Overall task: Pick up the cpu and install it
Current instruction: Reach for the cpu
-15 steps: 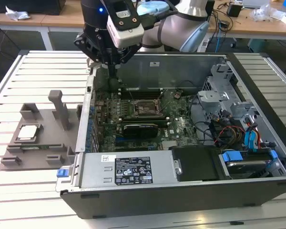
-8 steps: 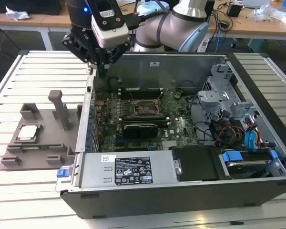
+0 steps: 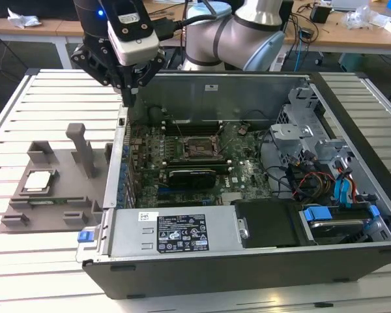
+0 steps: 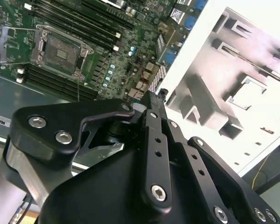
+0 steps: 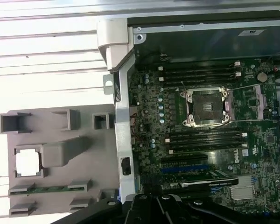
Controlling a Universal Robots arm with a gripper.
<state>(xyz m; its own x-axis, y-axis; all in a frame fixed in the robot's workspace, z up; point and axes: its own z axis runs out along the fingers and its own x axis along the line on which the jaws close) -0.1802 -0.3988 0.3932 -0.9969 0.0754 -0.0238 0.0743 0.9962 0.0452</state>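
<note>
Have the black linkage-fingered end effector (image 3: pixel 127 93) hanging over the open dark-grey metal computer case (image 3: pixel 247 83), right above its side wall on the exterior view's left, toward the far corner. Reading the tips as pressed together, pinching nothing.

Find the small flat square silvery-topped cpu (image 3: pixel 39 180) not picked up. Lying flat in a recess of the grey plastic tray with upright pegs (image 3: pixel 65 192), outside the case, well apart from the end effector: lower down and off toward the exterior view's left. Same placement in the first wrist view, with a long thin green-edged card (image 5: pixel 46 189) slotted in the tray just beside it.

On the other side of the end effector, inside the case: green motherboard (image 3: pixel 247 176) with the square metal-framed cpu socket (image 5: pixel 206 106), frame swung open and dark contact field exposed. Further from the end effector than the case wall, nearer than the case's far side.

Labels: black-and-white printed sticker (image 3: pixel 182 231) on the grey metal box along the case's near edge, small white sticker (image 3: pixel 148 217) beside it. Print too small to vouch for.

All sitting on the white slatted desk (image 3: pixel 52 98).
</note>
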